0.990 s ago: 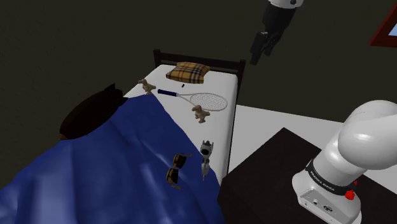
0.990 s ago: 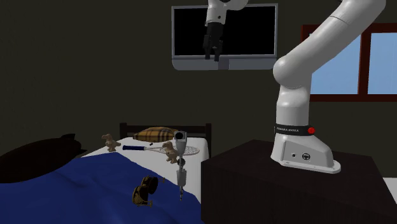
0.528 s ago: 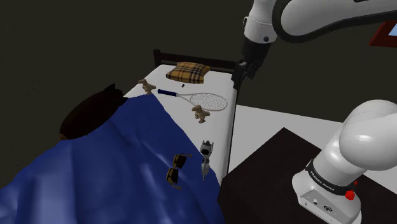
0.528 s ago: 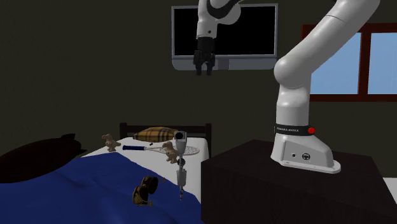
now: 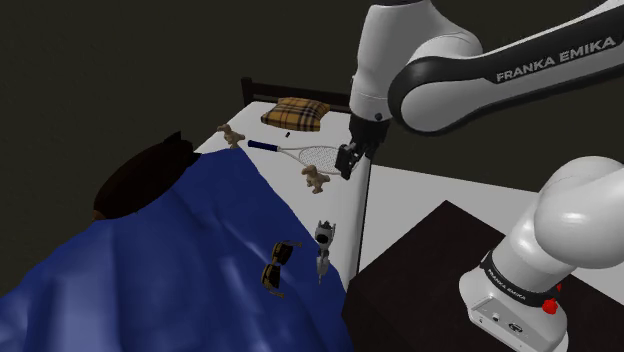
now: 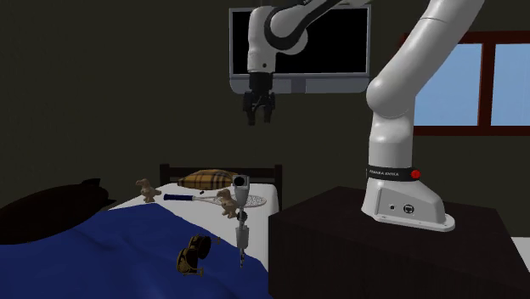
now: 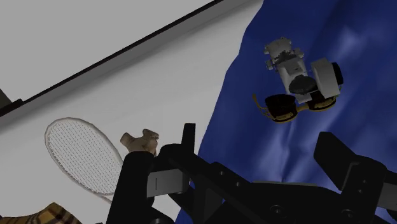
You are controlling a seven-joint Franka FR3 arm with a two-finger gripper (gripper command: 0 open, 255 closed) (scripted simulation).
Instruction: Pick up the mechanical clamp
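Observation:
The mechanical clamp (image 5: 323, 245) is a grey metal piece with a round head and a thin shaft. It lies on the blue blanket (image 5: 180, 260) near the bed's edge beside the stand. The second exterior view has the clamp (image 6: 240, 212) standing out pale against the blanket. My gripper (image 5: 347, 160) hangs open in the air well above the bed, over the racket's head and farther up the bed than the clamp. From the side the gripper (image 6: 257, 115) is high over the mattress. Past the spread fingers (image 7: 137, 181), the clamp (image 7: 296, 67) lies far off, with nothing held.
Brown sunglasses (image 5: 278, 265) lie right beside the clamp. A tennis racket (image 5: 318, 156), two small brown toy animals (image 5: 314, 178) and a plaid pillow (image 5: 295, 114) sit on the white sheet. A dark mound (image 5: 140, 175) lies beside the blanket. My dark stand (image 5: 430, 280) adjoins the bed.
The arm has swung down and toward the bed. The gripper dropped from high near the wall to a spot over the racket, still open.

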